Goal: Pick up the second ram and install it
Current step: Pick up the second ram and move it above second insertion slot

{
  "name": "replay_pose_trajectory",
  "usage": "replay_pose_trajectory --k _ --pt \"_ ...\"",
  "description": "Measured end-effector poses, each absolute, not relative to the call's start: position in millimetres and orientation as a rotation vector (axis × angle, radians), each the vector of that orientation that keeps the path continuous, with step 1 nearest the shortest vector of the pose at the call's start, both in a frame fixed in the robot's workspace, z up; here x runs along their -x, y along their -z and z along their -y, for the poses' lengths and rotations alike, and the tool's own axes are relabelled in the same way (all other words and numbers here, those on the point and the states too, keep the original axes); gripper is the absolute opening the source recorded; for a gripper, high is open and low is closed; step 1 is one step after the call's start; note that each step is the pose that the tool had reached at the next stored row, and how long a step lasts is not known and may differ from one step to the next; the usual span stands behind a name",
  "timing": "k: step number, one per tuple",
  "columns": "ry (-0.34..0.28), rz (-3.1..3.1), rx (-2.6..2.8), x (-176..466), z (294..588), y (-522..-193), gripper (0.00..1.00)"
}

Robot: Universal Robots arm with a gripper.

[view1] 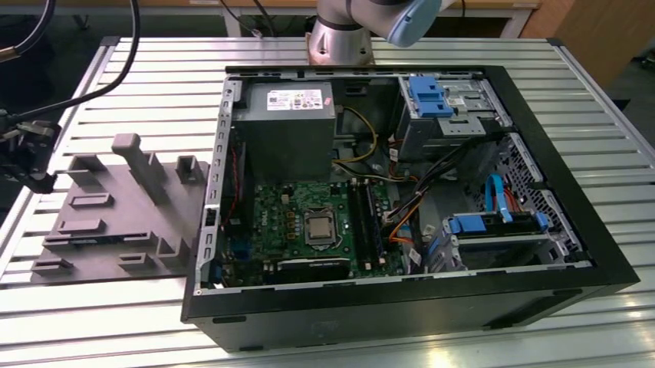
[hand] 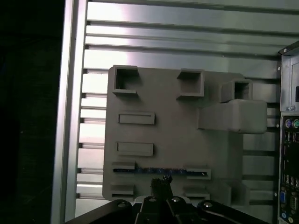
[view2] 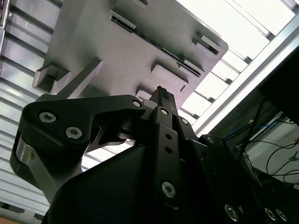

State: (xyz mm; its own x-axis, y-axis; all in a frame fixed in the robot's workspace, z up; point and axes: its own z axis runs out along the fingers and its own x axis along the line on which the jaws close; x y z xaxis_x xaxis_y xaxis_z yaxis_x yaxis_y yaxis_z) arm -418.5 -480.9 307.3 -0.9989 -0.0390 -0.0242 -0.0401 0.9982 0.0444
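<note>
With the black gripper (hand: 161, 183) low over the grey fixture (hand: 173, 135), lined up just beside the middle of the second ram (hand: 159, 171), reads as the pick-up stage: nothing lifted, nothing carried to the computer, install not yet begun. Clenched on nothing, and not touching the board. Calls, by the look of it, for a centred, square hold on the board's thin upper edge and a straight pull out of its holders, with no twist on so slim a part. Underneath, a slatted aluminium table (view1: 103, 322), ribbed, bright, glaring where lit. On it, largest, the open computer case (view1: 409, 310): black sheet metal, boxy, lying on its side, with a plain grey power supply (view1: 281, 134), a green motherboard (view1: 291, 207) crowded with small parts, blue plastic latches (view1: 428, 96) and loose coloured cables. Just beside it, toward the exterior view's left, the fixture: a matt grey slab, probably moulded or printed plastic, with square pockets, low flat bars and one taller slanted post. Smallest, the ram itself: a thin, stiff, dark strip with a bluish glint, standing on its long edge between small end brackets on that slab, well apart from the motherboard.
</note>
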Motion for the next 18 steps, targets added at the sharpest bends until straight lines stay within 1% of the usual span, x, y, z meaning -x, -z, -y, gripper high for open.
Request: replay_pose_trajectory --k 18 --pt "-0.075 -3.079 0.531 418.5 480.9 -305.0 0.11"
